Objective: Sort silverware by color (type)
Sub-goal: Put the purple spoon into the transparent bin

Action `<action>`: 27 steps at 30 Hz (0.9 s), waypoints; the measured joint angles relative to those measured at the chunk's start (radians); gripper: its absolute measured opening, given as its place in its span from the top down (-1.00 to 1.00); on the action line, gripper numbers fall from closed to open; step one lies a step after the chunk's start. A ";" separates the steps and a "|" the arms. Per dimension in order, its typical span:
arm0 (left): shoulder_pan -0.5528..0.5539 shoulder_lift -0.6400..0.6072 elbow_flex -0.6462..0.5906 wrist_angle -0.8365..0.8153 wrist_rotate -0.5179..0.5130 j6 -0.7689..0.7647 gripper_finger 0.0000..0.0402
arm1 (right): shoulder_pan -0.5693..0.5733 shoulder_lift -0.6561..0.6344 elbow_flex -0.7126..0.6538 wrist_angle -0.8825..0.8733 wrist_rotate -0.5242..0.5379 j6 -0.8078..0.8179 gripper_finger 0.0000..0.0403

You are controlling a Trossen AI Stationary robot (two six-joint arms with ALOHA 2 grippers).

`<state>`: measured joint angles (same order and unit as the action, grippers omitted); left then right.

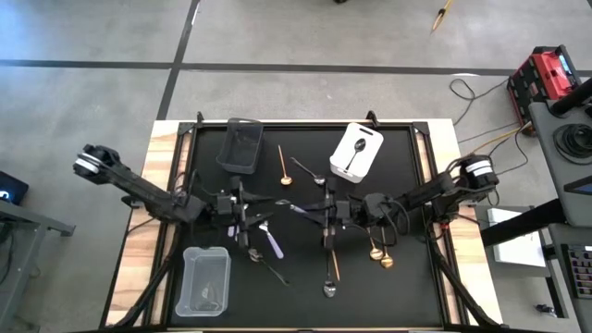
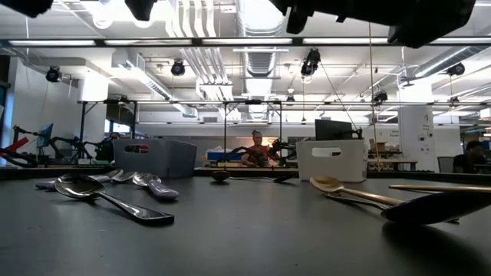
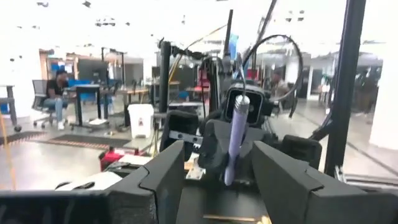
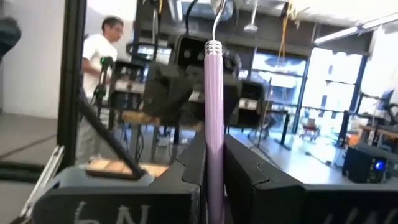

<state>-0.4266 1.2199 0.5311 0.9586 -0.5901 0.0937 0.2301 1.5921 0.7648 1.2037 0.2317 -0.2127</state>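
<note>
1. Nearest the lens in the right wrist view, the right gripper point(image 4: 214, 186) is clamped on a lilac-handled spoon point(image 4: 214, 112). The handle is a smooth, round matte rod with a ribbed silver collar, and it stands upright between the flat dark fingers. We judge it is held vertical so that the other arm can take it or so that it clears the table.
2. The black table mat point(image 1: 407, 185) is the largest thing here. It is flat and dull, and both arms meet over its middle.
3. The left gripper point(image 3: 217, 177) faces the right one. Its blocky fingers point(image 3: 163, 177) stand well apart and hold nothing. The raised spoon shows beyond the gap, which to us looks like a handover being lined up.
4. 3 bins sit around the edges, and we take them as 1 per colour:
   - the dark bin point(image 1: 228, 139) at the far edge
   - the white bin point(image 1: 370, 162) beside it, with 1 dark spoon point(image 1: 354, 153) inside
   - the clear bin point(image 1: 188, 268) at the near left corner
5. Loose spoons lie between the bins, not yet sorted:
   - glossy gold ones point(image 1: 379, 252) on the right
   - lilac-handled silver ones point(image 1: 268, 240) under the left gripper
   - 1 slim gold spoon point(image 1: 283, 166) near the dark bin
</note>
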 joint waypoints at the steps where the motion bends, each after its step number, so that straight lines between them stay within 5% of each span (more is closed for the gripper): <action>1: 0.004 0.013 -0.001 0.025 0.008 0.001 0.16 | -0.001 0.011 0.001 0.018 0.000 -0.008 0.88; 6: 0.023 0.081 0.020 0.076 0.085 -0.002 0.16 | -0.001 0.058 0.033 0.042 -0.003 -0.023 0.88; 19: 0.030 0.199 0.141 0.074 0.076 0.049 0.19 | 0.001 0.095 0.085 0.040 -0.030 -0.059 0.88; 27: 0.034 0.205 0.161 0.076 0.075 0.054 0.71 | 0.001 0.095 0.085 0.036 -0.030 -0.059 0.88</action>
<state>-0.3923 1.4250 0.6918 1.0348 -0.5146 0.1480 0.2314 1.6875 0.8497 1.2392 0.2020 -0.2715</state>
